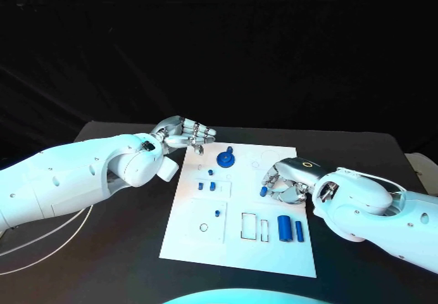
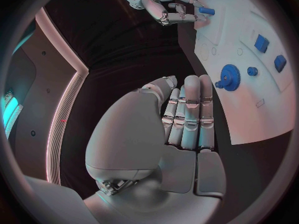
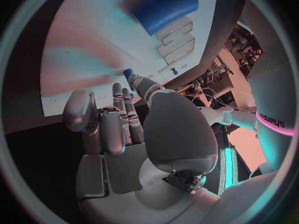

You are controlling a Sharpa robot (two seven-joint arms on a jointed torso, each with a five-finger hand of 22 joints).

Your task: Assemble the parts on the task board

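A small blue peg is pinched at the tips of the right hand's fingers, the rest of them curled in beside it. It is held low over the right half of the white board, presumably so that it can be carried to a seat there. The right hand is arched above the board's right edge, which keeps the peg clear of the other parts.

The left hand's fingers are held out nearly straight, holding nothing. The left hand is held at the board's far left corner, a judged waiting post clear of the work.

A blue gear sits near the board's far edge, small blue pieces lie along its left half, and two blue cylinders lie near its right edge toward the near side. The board rests at the middle of the black desk.
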